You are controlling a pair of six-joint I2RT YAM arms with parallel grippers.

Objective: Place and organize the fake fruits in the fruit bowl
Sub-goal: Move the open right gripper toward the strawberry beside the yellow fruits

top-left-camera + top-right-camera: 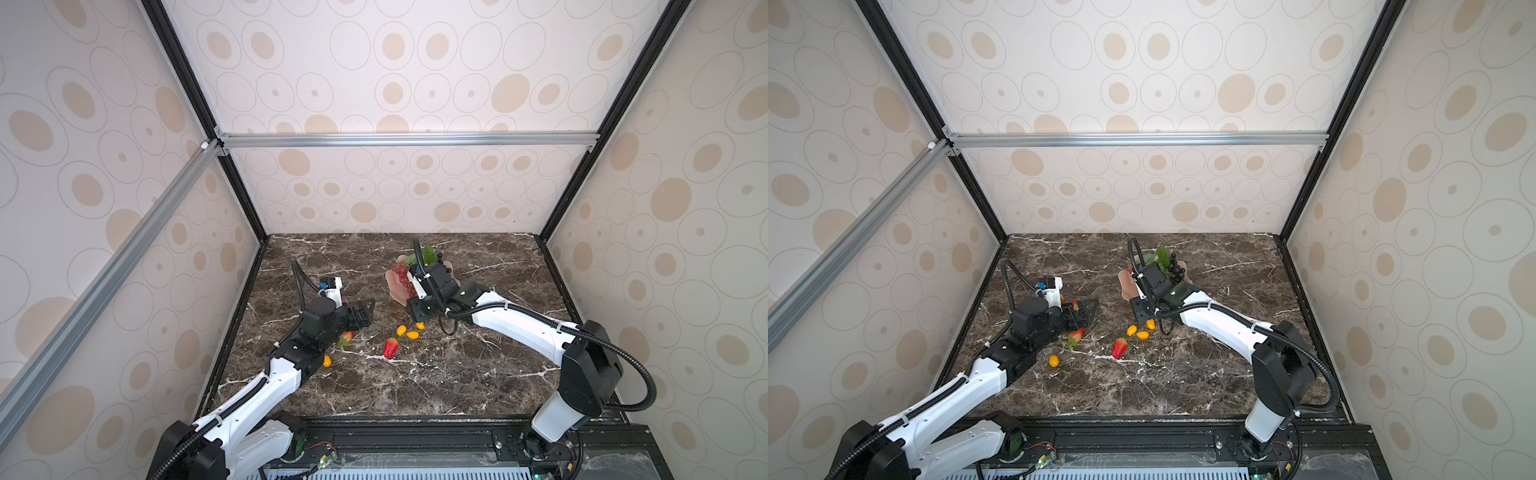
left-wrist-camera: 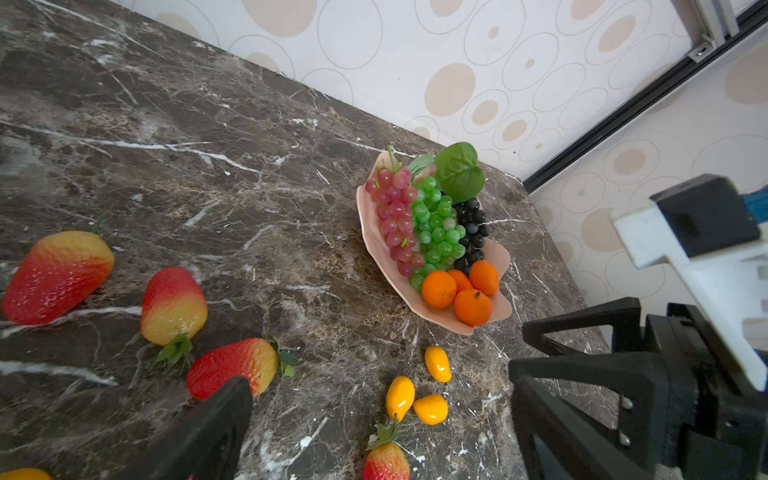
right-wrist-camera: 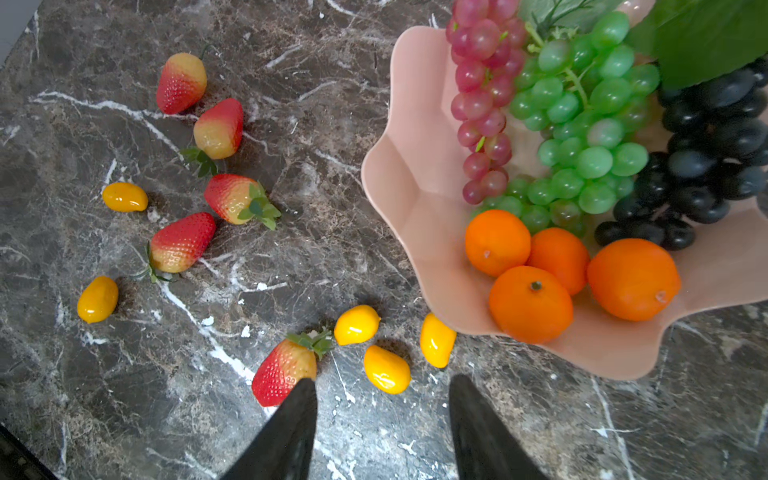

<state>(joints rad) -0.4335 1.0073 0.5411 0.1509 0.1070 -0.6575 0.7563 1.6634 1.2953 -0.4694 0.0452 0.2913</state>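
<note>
- Strawberry (image 3: 284, 372) lies on its side, leafy cap pointing toward the fruit bowl (image 3: 415, 178).
- Right gripper (image 3: 382, 379) half-spread, empty, by the yellow ovals (image 3: 386, 370).
- Left gripper (image 2: 380, 374) spread wide, empty.

In both top views the right arm (image 1: 511, 320) covers most of the fruit bowl (image 1: 397, 289) (its tangerines are fully hidden there), and the left arm (image 1: 291, 365) hides part of a strawberry (image 1: 347, 335). In the right wrist view the bowl and black grapes (image 3: 715, 158) run off the edge; the left wrist view crops a second strawberry (image 2: 386, 461) at its pointed end.
</note>
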